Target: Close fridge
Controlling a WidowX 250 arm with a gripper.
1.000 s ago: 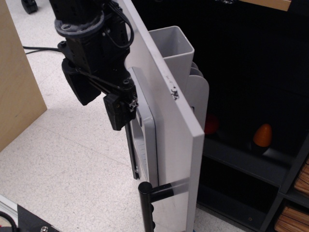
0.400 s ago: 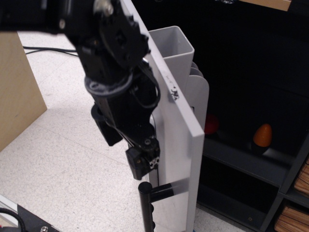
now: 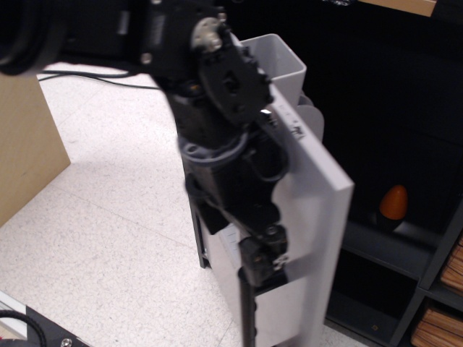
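The fridge's light grey door (image 3: 318, 217) stands ajar, seen nearly edge-on, swung towards the dark shelved interior (image 3: 391, 108). A grey bin (image 3: 278, 65) sits on the door's inner side at the top. My black arm reaches down across the door's outer face, and my gripper (image 3: 262, 266) presses against it low down, near the black bar handle (image 3: 249, 318). The image is blurred and the fingers cannot be made out.
An orange object (image 3: 393, 202) sits on a dark shelf (image 3: 383, 246) inside. Wooden items (image 3: 441, 322) lie in cubbies at the lower right. A tan panel (image 3: 22, 152) stands at the left on the speckled white floor (image 3: 108, 246). A black cable (image 3: 94, 79) runs at the back.
My arm has moved down and to the right along the door's outer face. The door has swung further towards the fridge, and now hides the red object inside.
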